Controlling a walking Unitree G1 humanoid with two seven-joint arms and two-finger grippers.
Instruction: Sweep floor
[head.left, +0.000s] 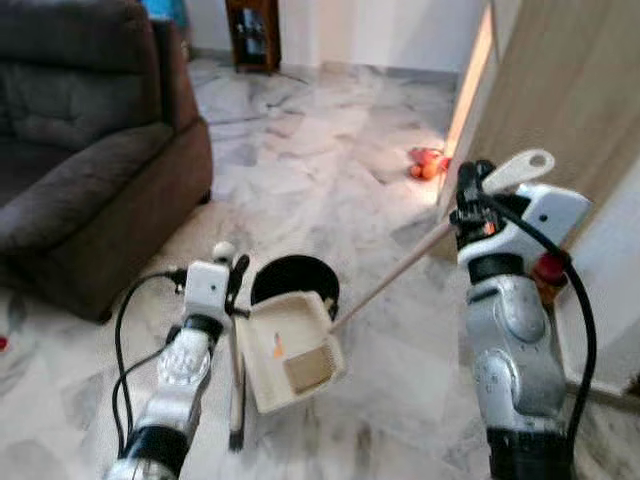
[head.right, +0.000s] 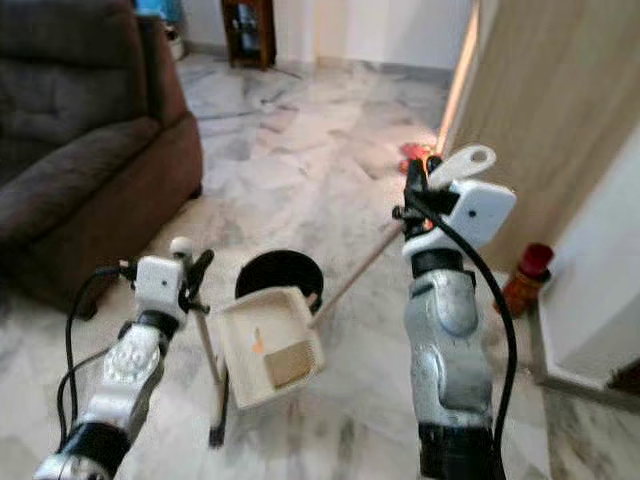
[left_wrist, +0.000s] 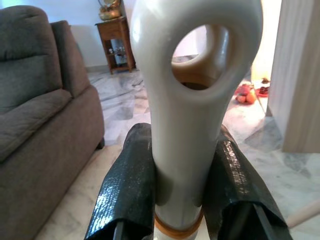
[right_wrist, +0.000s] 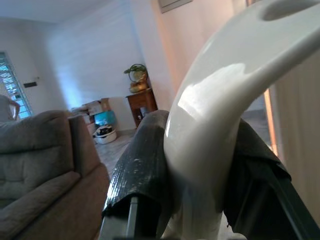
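My left gripper (head.left: 236, 277) is shut on the white looped top of the broom handle (left_wrist: 185, 125), its black fingers (left_wrist: 130, 185) on either side. Below it, the cream dustpan (head.left: 292, 350) hangs tilted, with a small orange bit and a brown patch inside. It is just in front of a round black bin (head.left: 296, 277). The broom's pole (head.left: 237, 400) reaches down to the floor. My right gripper (head.left: 466, 200) is raised at the right and shut on the white end of the dustpan handle (right_wrist: 210, 125). The pale dustpan stick (head.left: 390, 280) slants down to the pan.
A brown sofa (head.left: 90, 150) stands at the left. A wooden side table (head.left: 252, 35) is at the far wall. Orange-red objects (head.left: 427, 163) lie on the marble floor by a wooden door panel (head.left: 570, 90). A red container (head.right: 527, 270) stands low at the right.
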